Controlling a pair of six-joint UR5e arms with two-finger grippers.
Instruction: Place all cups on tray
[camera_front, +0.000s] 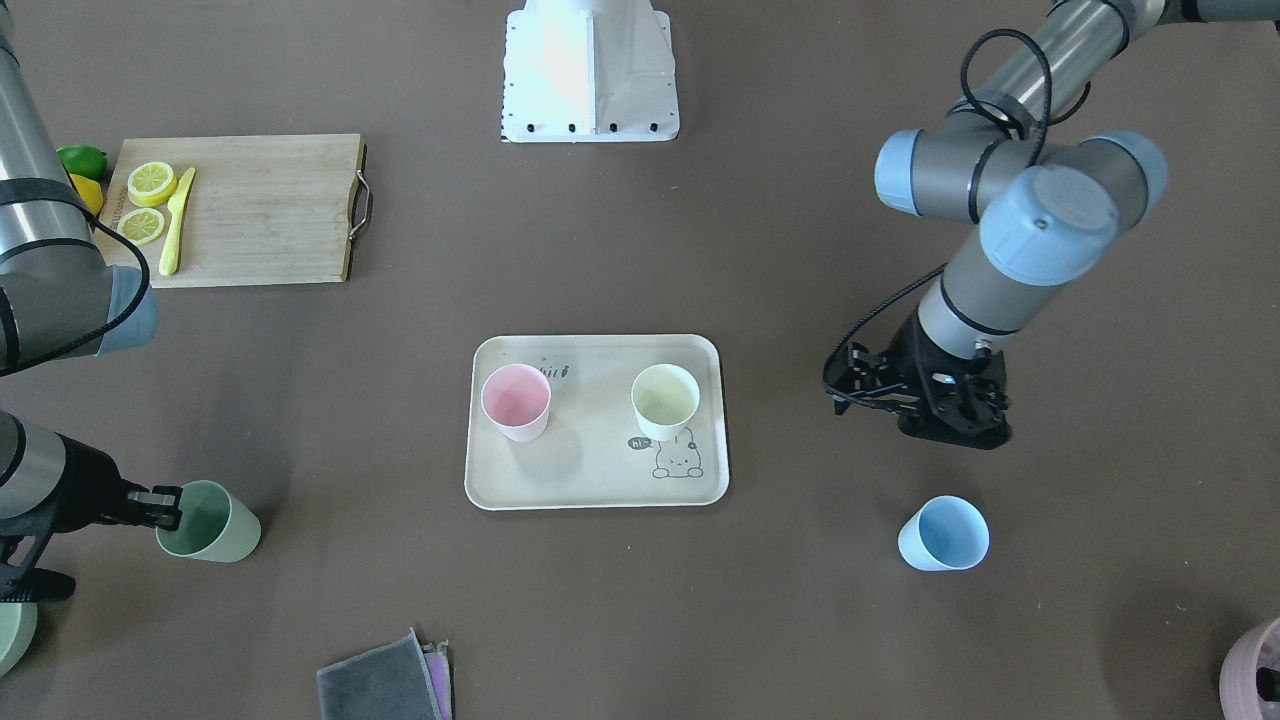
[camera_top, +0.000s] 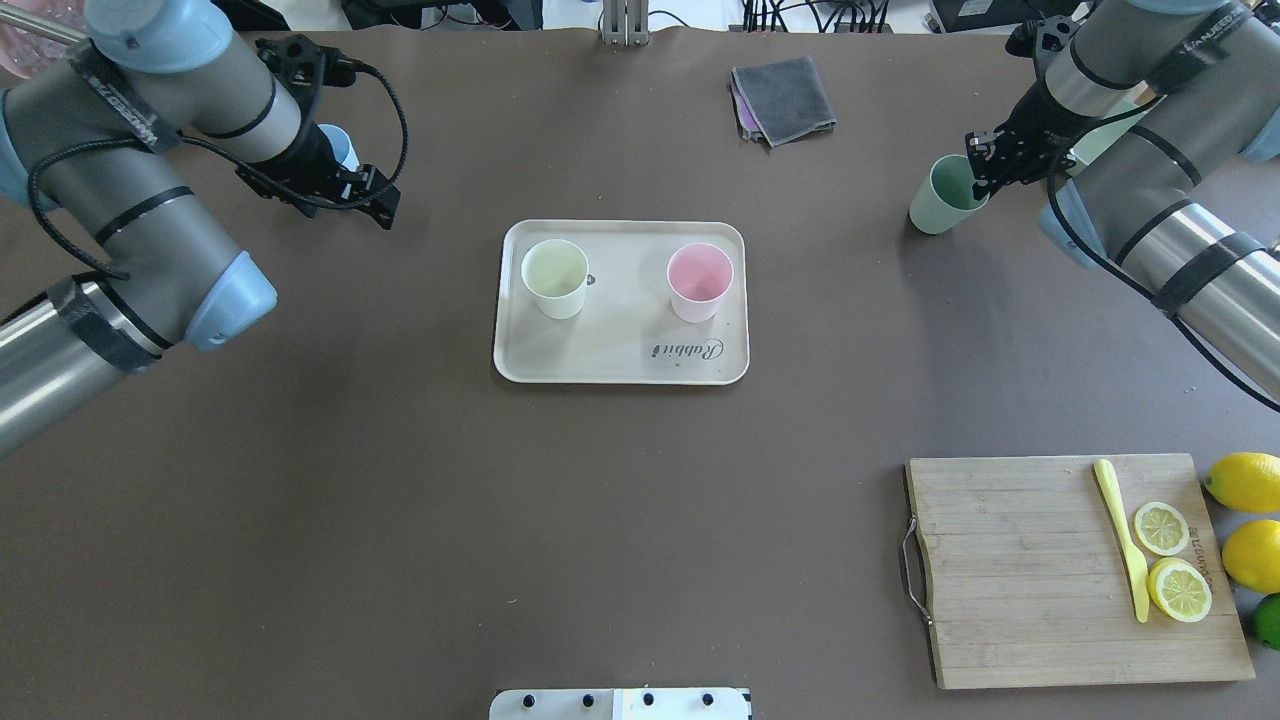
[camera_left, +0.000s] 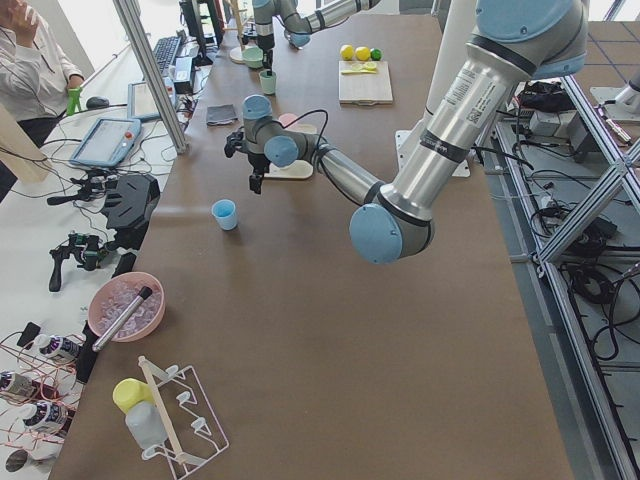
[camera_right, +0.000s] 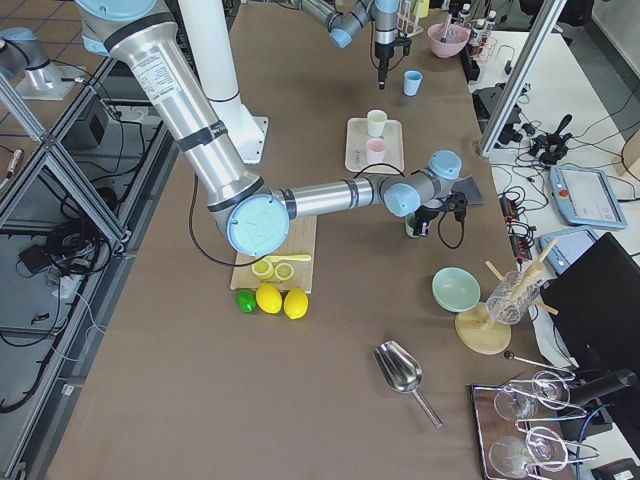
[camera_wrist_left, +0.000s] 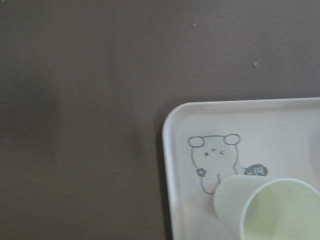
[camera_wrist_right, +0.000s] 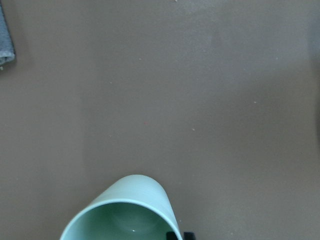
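Right gripper (camera_front: 165, 507) sits at the rim of the green cup (camera_front: 210, 522), one finger just showing at the rim in the wrist view. I read the jaws as pinched on the cup wall, though the contact itself is partly hidden. That cup stands on the table well off the tray's (camera_top: 620, 372) short end on the robot's right. The left gripper (camera_front: 925, 405) hovers off the opposite short end, with the blue cup (camera_front: 943, 533) near it, farther from the robot. It carries nothing, and I cannot tell how its jaws stand. The pink cup (camera_top: 700, 282) and cream cup (camera_top: 555, 278) stand upright on the tray, apart, both about midway between the long sides. My count is two of four placed, and the step in hand is the pick of the third. The next move calls for a lift high enough to pass the raised rim, then a carry toward the tray. The set-down should go on the bare strip by the script, on the robot's side of the pink cup. As far as I see, the straight run to the tray crosses only bare tabletop. The grey cloth (camera_top: 785, 100) lies beyond the tray's far side, and the cutting board (camera_top: 1060, 570) is well apart on the robot's side. The main risk is clipping the pink cup or catching the rim on descent.
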